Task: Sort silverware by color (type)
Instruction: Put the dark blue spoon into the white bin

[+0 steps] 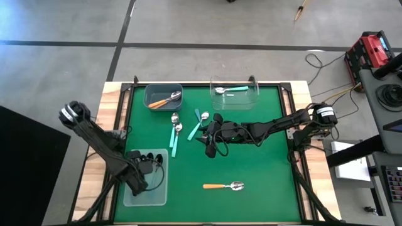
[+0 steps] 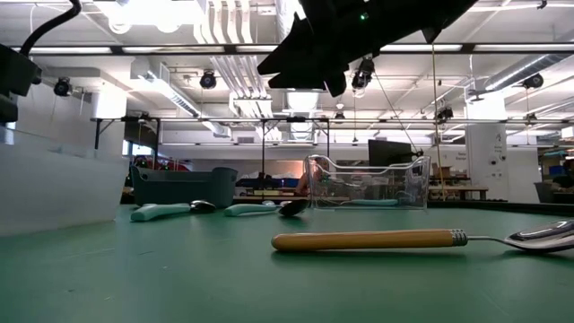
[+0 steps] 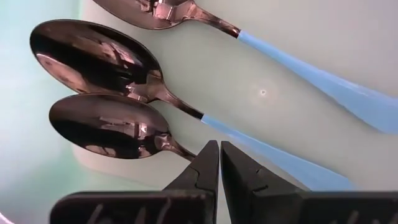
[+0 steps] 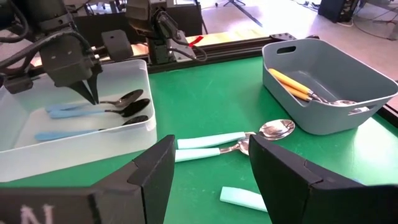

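Three dark spoons with light-blue handles (image 3: 93, 56) lie side by side in a clear bin (image 1: 129, 194) at the near left. My left gripper (image 3: 219, 162) points down into that bin, shut, its tips close above the spoons (image 4: 127, 98). My right gripper (image 4: 208, 168) hovers open over the table's middle (image 1: 210, 145), nothing between its fingers. Teal-handled spoons (image 1: 175, 135) lie flat on the green mat just beyond it. An orange-handled spoon (image 1: 223, 186) lies on the mat toward the near edge.
A grey bin (image 1: 154, 94) at the far left holds orange-handled spoons (image 4: 295, 84). A clear bin (image 1: 251, 97) at the far middle holds a teal-handled spoon (image 1: 229, 90). Raised black rails edge the mat.
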